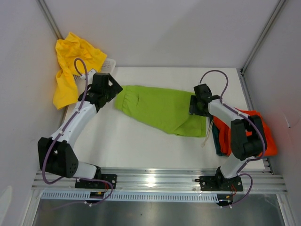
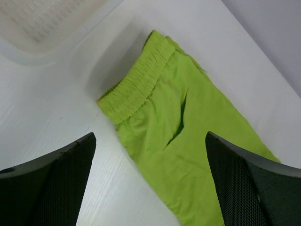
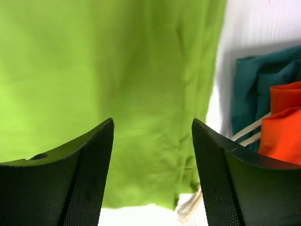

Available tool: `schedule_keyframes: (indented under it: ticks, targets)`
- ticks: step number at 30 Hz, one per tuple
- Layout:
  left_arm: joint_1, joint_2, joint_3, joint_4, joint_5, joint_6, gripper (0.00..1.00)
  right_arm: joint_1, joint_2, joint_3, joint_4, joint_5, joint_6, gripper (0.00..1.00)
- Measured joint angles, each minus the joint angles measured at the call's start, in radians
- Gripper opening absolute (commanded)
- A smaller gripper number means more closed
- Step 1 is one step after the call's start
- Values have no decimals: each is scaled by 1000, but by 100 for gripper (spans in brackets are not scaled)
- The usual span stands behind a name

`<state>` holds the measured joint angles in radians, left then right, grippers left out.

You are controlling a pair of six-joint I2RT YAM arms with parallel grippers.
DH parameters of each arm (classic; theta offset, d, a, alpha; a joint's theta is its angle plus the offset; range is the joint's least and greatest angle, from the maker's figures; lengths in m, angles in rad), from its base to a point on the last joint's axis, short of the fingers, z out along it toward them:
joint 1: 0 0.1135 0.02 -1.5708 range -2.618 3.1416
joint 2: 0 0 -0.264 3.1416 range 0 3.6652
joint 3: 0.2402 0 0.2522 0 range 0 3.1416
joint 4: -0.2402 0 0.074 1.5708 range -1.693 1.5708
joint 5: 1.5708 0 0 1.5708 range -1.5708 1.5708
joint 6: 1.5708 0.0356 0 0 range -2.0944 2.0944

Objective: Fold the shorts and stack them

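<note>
Orange shorts (image 1: 269, 143) are stacked on teal shorts (image 1: 219, 143); green shorts (image 1: 160, 108) and yellow shorts (image 1: 70, 61) are left. Left fingers (image 2: 51, 183) and right fingers (image 3: 70, 179) are spread, empty.

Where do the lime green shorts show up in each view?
Top external: lime green shorts lie spread across the middle of the table.
Left wrist: their waistband is at upper centre, with the fabric running down to the lower right.
Right wrist: the shorts fill the left and centre of the picture, with their edge at the right.
Shared landmark: the white table, bare beside the shorts in all three views.
</note>
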<state>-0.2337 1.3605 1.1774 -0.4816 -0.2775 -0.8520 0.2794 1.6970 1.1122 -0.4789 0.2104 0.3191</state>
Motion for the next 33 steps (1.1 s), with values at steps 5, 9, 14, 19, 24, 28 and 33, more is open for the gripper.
schedule_keyframes:
  ticks: [5, 9, 14, 19, 24, 28, 33]
  targets:
    - [0, 129, 36, 11, 24, 84, 95, 85, -62, 51, 6, -12, 13, 55]
    - [9, 174, 12, 111, 150, 135, 89, 144, -84, 68, 74, -107, 50, 36]
    - [43, 246, -21, 337, 341, 129, 94, 176, -80, 68, 123, -166, 82, 32]
    - [49, 278, -99, 552, 388, 76, 95, 193, -59, 68, 158, -209, 100, 32]
    - [49, 351, -256, 830, 414, -23, 95, 197, -50, 66, 179, -238, 107, 32]
    - [48, 465, -328, 953, 415, -77, 96, 197, -50, 56, 203, -249, 107, 32]
    - [44, 499, -346, 1067, 410, -108, 98, 196, -50, 38, 214, -260, 108, 33]
